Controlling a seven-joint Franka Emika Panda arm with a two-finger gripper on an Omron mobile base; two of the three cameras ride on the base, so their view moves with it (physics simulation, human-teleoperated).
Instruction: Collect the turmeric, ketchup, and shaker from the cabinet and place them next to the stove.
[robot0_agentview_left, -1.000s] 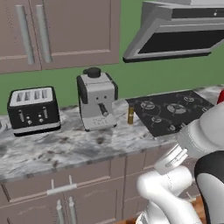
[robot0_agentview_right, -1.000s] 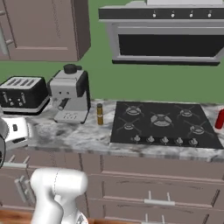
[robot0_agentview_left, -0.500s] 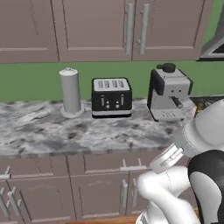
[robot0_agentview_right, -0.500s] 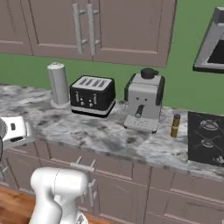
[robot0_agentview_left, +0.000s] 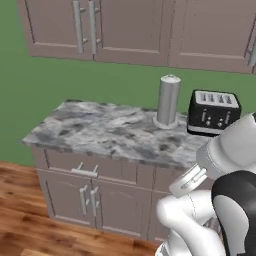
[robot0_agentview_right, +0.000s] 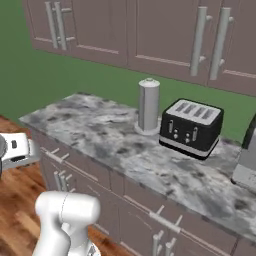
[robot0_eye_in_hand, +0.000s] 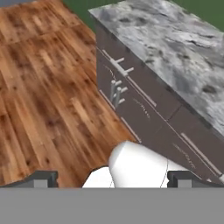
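Base driving left along the worktop, away from the stove.

The whole view has shifted: the toaster (robot0_agentview_right: 191, 128) and paper towel roll (robot0_agentview_right: 148, 106) now sit ahead. The end effector (robot0_eye_in_hand: 113, 179) is spread wide and empty, probably heading cabinet-ward; remaining ketchup and shaker unseen.

Hand view: open gripper over wood floor beside a counter end

The gripper (robot0_eye_in_hand: 113, 178) has its two dark finger tips (robot0_eye_in_hand: 41, 178) standing far apart at the bottom corners, nothing between them. Beyond lies a reddish-brown plank floor (robot0_eye_in_hand: 48, 83) across the left half. On the right runs a grey marbled countertop (robot0_eye_in_hand: 175, 43), slanting from top centre toward the right edge. Under it sit dark taupe base cabinets (robot0_eye_in_hand: 144, 111) with drawer fronts and a pair of doors carrying short silver handles (robot0_eye_in_hand: 116, 92).
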